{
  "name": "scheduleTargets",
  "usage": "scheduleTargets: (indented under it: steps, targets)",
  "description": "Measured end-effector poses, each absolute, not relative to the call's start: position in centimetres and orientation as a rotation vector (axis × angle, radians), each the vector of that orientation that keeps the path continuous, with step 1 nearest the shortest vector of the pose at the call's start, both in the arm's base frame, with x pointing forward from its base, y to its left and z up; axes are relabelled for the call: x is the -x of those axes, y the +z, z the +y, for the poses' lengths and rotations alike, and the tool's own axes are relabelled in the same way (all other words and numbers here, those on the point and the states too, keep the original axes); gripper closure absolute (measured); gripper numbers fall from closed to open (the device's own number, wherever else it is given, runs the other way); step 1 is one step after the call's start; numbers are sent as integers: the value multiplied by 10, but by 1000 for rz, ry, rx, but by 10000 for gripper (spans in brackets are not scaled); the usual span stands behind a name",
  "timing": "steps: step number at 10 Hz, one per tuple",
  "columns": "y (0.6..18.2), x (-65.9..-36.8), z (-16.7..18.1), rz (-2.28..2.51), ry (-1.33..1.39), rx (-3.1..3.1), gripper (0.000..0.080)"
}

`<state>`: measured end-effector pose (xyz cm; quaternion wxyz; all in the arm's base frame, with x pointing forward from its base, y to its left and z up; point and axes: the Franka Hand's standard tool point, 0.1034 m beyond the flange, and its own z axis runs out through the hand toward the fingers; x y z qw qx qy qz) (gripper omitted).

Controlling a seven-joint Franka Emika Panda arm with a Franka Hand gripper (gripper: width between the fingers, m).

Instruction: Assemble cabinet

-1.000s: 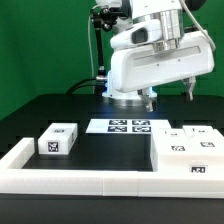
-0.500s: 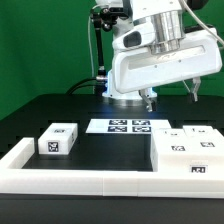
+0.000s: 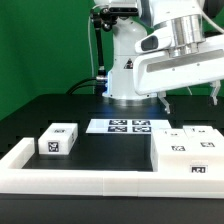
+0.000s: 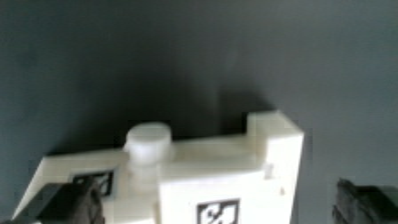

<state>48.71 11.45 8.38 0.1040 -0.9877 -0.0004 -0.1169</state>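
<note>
On the table (image 3: 100,152), exterior view's right – large cabinet block (image 3: 185,152): lay flat with several tags up, just behind the border rail (image 3: 90,181).
Small cabinet block (image 3: 57,139): stood alone toward the exterior view's left, well apart from the large cabinet block, one tag facing the camera.
Pegged part (image 4: 196,165): shown in the wrist view; white, with a round peg and a square lug on one edge and a tag on its face; sat under the gap between the fingers (image 4: 68,198), apparently untouched.
Hand (image 3: 191,96): spread wide, pinching nothing, hung above the table on the large cabinet block's side.
Marker board (image 3: 128,126): lay farther back, between the two blocks.
Step in hand: judged an approach to pick up a part; nothing carried.
Next move: called for descending straight, centring the fingers about the pegged part, and closing on its flat sides rather than on the peg.
Hard to make out: whether the pegged part belonged to the large cabinet block; seams on that block too faint to count pieces; wrist view blurred, fingers cut off at the frame edge.
</note>
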Motion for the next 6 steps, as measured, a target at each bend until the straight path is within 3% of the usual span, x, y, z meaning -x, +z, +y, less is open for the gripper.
scheduleTargets:
  steps: [3, 4, 6]
  targets:
    - [81, -480, 105, 16, -642, 2852, 151]
    - [62, -465, 97, 50, -585, 2869, 151]
    - [60, -467, 96, 127, -534, 2879, 151]
